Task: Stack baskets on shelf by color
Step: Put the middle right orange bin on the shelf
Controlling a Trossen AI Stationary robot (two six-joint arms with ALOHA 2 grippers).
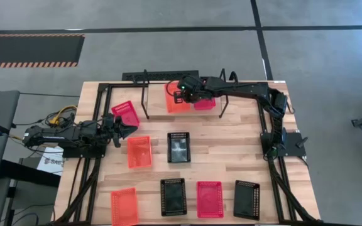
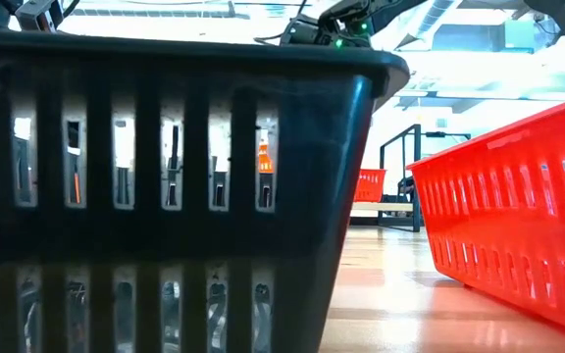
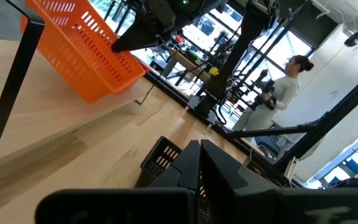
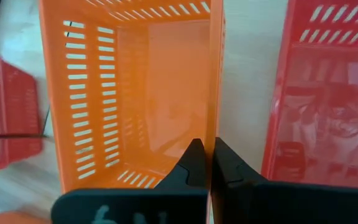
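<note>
Orange basket (image 4: 135,93) pinched at rim by right claw (image 4: 211,163); red-pink basket (image 4: 328,93) just beside; left claw (image 1: 126,129) shut, empty.

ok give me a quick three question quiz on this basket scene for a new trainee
1. True or false: the right gripper is shut on the rim of an orange basket.
2. How many black baskets lie on the table in the high view?
3. Which basket sits beside the held one at the shelf: A black, B red-pink, C orange?

Key: 1 true. 2 three. 3 B.
</note>
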